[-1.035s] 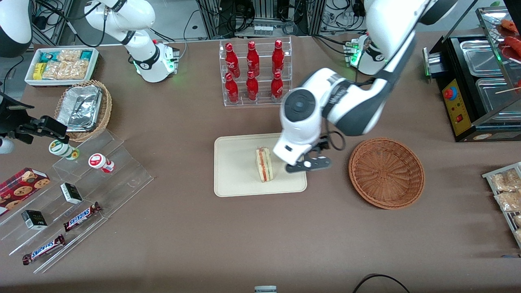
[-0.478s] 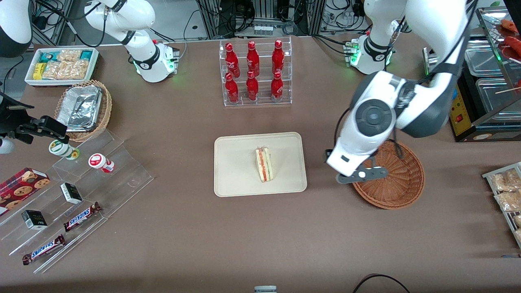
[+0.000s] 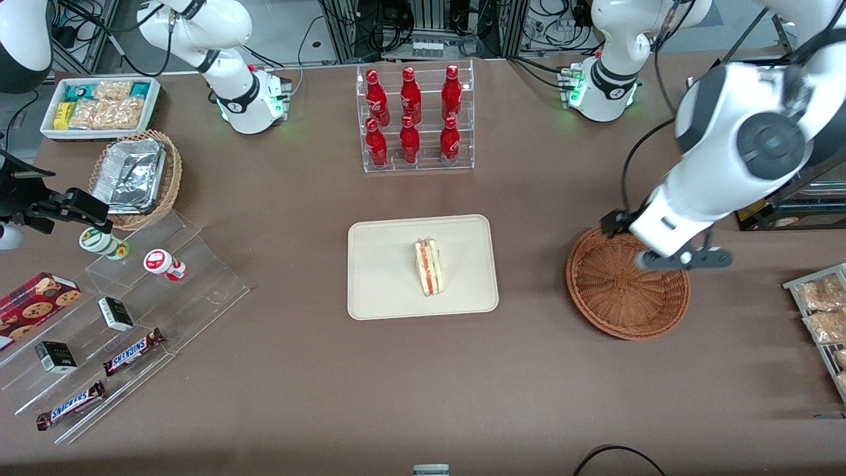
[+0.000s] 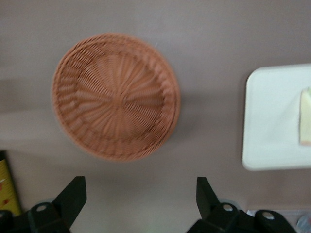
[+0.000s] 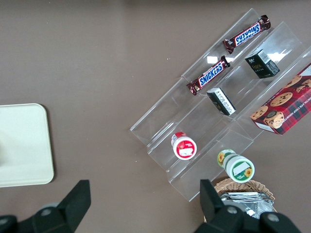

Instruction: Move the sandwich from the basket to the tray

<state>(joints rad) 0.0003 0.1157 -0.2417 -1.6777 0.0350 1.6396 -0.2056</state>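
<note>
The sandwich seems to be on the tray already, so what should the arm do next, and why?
Probably just lift away and park. The sandwich rests on the tray, the basket is empty, and the claw hangs open above the basket, holding nothing.

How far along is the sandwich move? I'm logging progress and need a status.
Done: the sandwich sits on the tray, and the basket is empty. In hand: nothing; the gripper hangs open above the basket's rim, apart from the tray. Left: apparently nothing.
</note>
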